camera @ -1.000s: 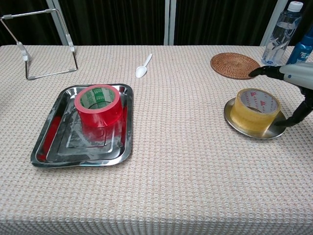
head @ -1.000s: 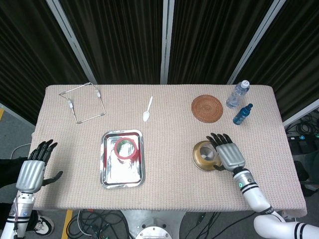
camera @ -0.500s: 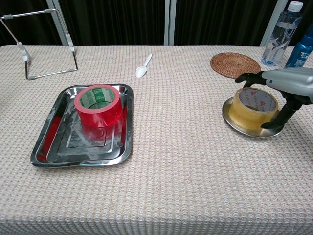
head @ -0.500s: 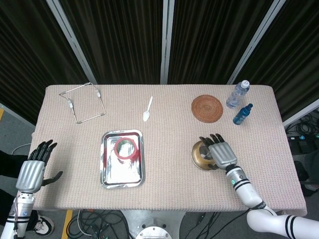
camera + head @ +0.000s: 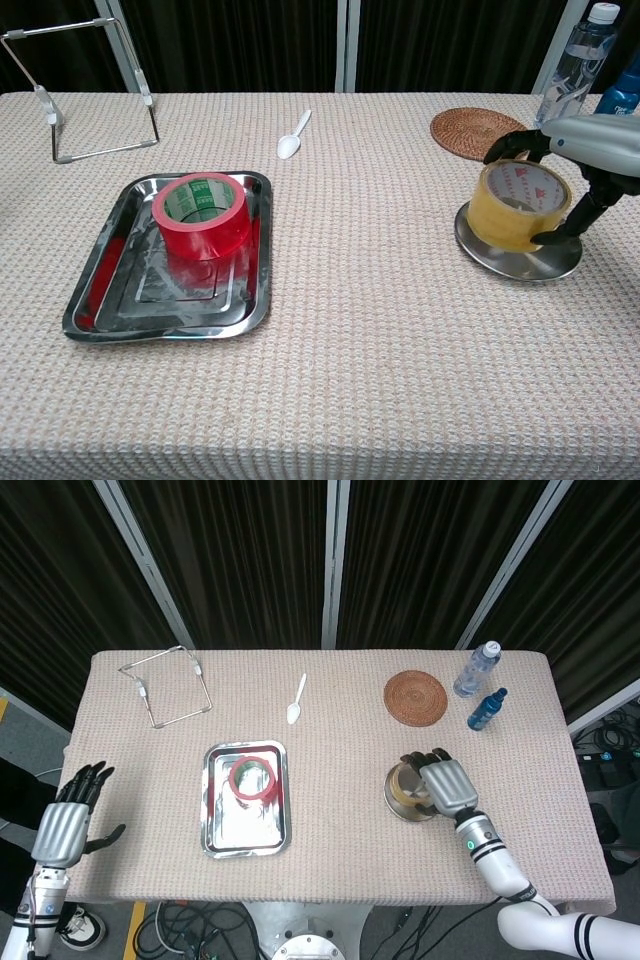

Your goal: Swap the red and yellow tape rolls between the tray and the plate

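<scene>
Yellow tape roll (image 5: 516,204) is gripped by the right hand (image 5: 590,160), fingers curled around its far and near sides, and sits tilted just above the round metal plate (image 5: 510,265). Left hand (image 5: 68,818) hangs off the table's left edge, fingers spread, holding nothing. The red tape roll (image 5: 201,214) lies in the steel tray (image 5: 110,300).
</scene>
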